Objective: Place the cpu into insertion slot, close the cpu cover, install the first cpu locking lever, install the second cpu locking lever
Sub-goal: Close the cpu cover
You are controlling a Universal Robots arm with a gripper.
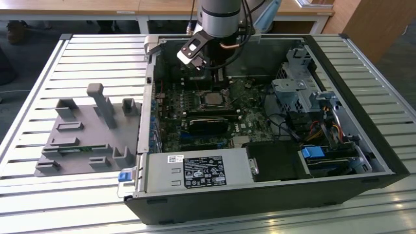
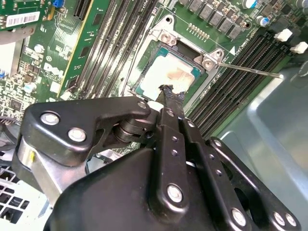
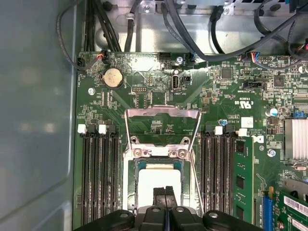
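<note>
Cpu (image 3: 147,180) flat in insertion slot (image 3: 129,192), top upward.

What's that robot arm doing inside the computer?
A robot arm is working inside an open computer case. Its claw, shut, sits right over the cpu, which lies in the insertion slot on the green board. The cpu cover is flipped open, so the chip isn't locked in yet.
</note>
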